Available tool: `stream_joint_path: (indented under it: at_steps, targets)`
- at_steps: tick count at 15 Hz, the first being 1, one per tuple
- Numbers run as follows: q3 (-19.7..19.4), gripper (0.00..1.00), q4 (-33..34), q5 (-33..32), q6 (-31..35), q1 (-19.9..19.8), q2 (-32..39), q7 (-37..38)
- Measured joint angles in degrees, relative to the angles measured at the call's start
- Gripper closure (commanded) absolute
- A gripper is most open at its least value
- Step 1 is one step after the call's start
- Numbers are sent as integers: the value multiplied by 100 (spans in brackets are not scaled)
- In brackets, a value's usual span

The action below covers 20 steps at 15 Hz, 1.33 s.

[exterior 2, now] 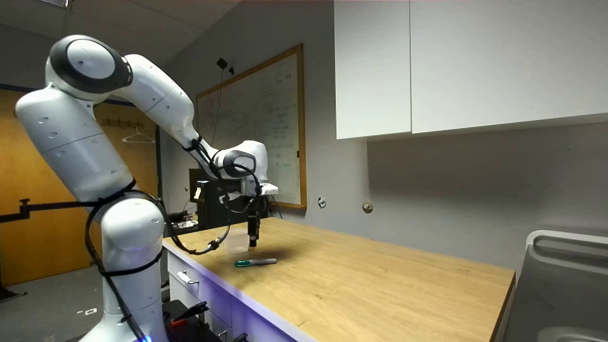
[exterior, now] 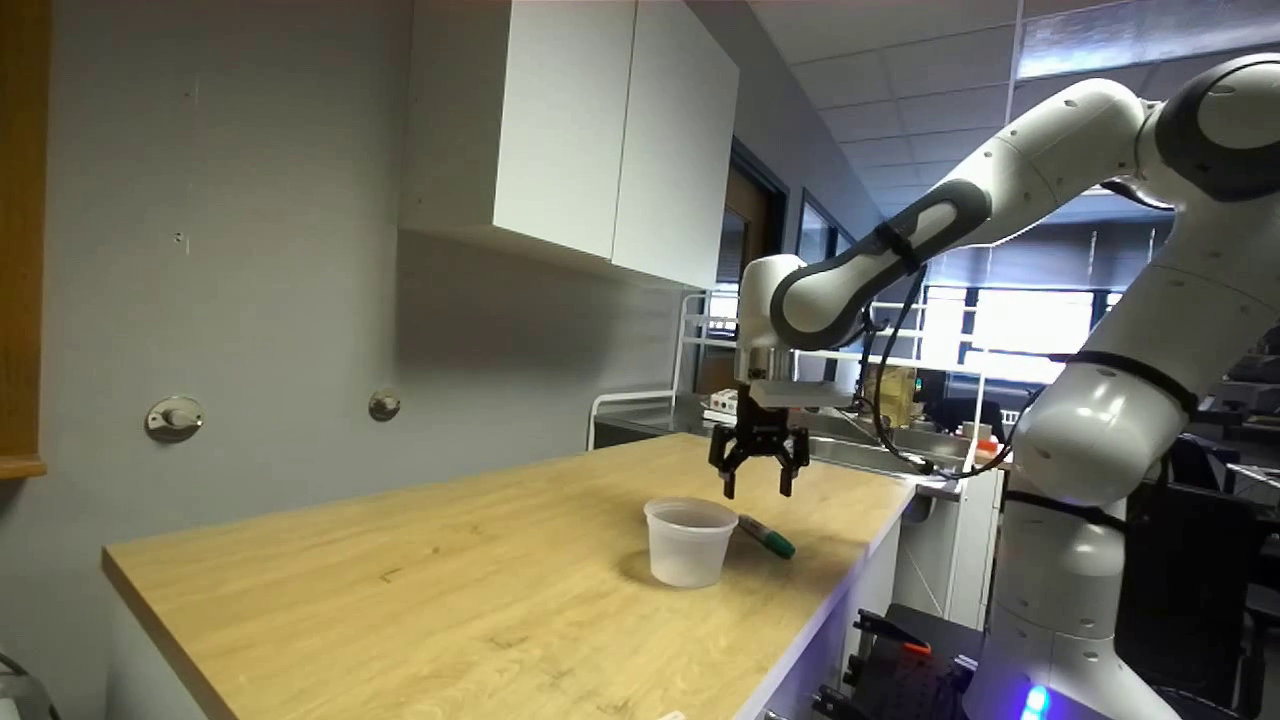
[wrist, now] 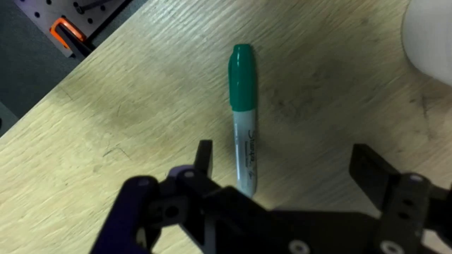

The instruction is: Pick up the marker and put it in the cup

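A marker with a green cap and a grey-white body lies flat on the wooden counter, seen in both exterior views [exterior: 767,537] [exterior 2: 256,262] and in the wrist view [wrist: 243,113]. The translucent whitish cup stands upright near the marker [exterior: 690,548] [exterior 2: 237,242]; only part of it shows at the upper right of the wrist view [wrist: 429,38]. My gripper [exterior: 757,487] points down above the counter, its fingers apart with nothing between them. In the wrist view the gripper [wrist: 282,148] has the marker's body nearer its left finger. The marker's blunt end reaches the gripper's dark body outline.
The wooden counter [exterior: 450,570] has its front edge on the robot's side. A white wall cabinet [exterior: 570,130] hangs above its back. A sink [exterior: 870,455] lies beyond the far end. A black clamp with orange [wrist: 67,33] is below the counter edge.
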Motion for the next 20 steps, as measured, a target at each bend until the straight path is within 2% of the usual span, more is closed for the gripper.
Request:
stream_joint_path:
  at_steps: [10,11,12,20]
  targets:
    - [-344,0,335,34,-223,-85,1042,-100]
    - [-382,10,376,51,-237,-86,1131,-120]
    - [-416,27,422,76,-252,-86,1219,-151]
    - [-493,88,728,164,-281,-73,1590,-298]
